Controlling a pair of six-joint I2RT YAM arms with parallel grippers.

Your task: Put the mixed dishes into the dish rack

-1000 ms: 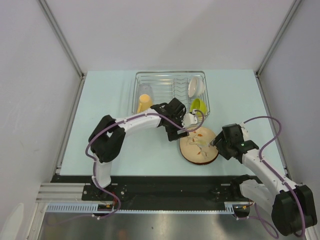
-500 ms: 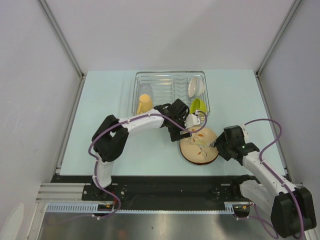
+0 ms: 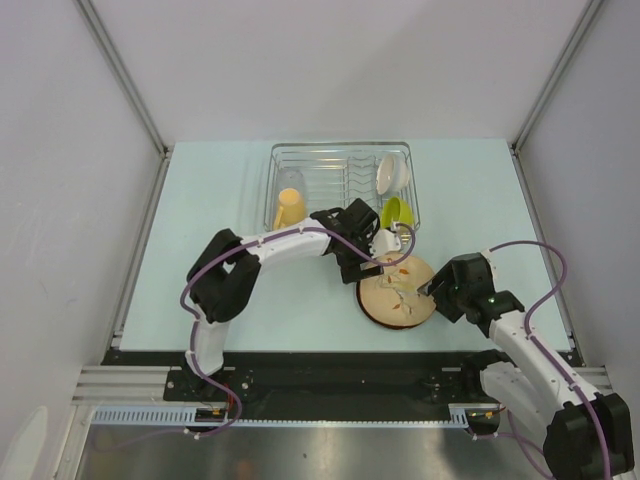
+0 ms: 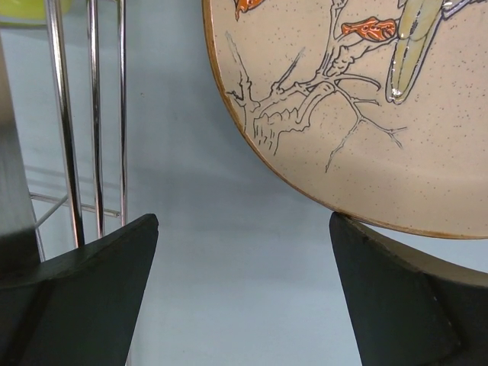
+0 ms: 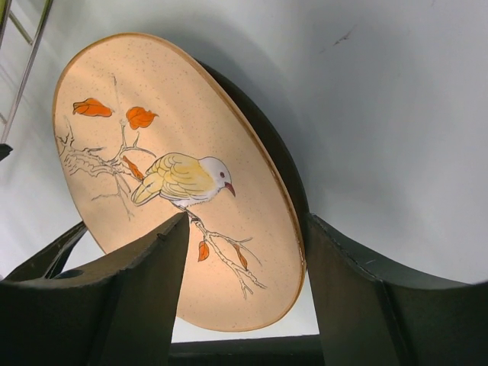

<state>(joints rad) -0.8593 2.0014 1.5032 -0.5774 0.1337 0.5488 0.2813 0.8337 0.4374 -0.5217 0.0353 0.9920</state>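
The round plate with a bird and leaves point(image 3: 398, 290) lies in front of the dish rack point(image 3: 342, 150). A dark rim point(image 5: 278, 145) shows under it, the rest of that thing hidden. My right gripper point(image 3: 432, 290) is open and straddles the plate's right edge point(image 5: 245, 221): one finger over the face, the other outside the dark rim. My left gripper point(image 3: 368, 263) is open and empty at the plate's left edge point(image 4: 244, 221), its right fingertip touching the rim. The rack holds the yellow-orange mug point(image 3: 289, 207), clear glass point(image 3: 290, 180), white bowl point(image 3: 392, 172) and lime-green bowl point(image 3: 395, 211).
The rack's near wires point(image 4: 95, 114) stand just left of my left gripper. The left arm reaches across the rack's front side. Cage posts and white walls bound the pale blue table point(image 3: 210, 200) on both sides and at the back.
My right arm has shifted slightly right. My left gripper has edged a little right along the rack's front. The plate has barely moved.
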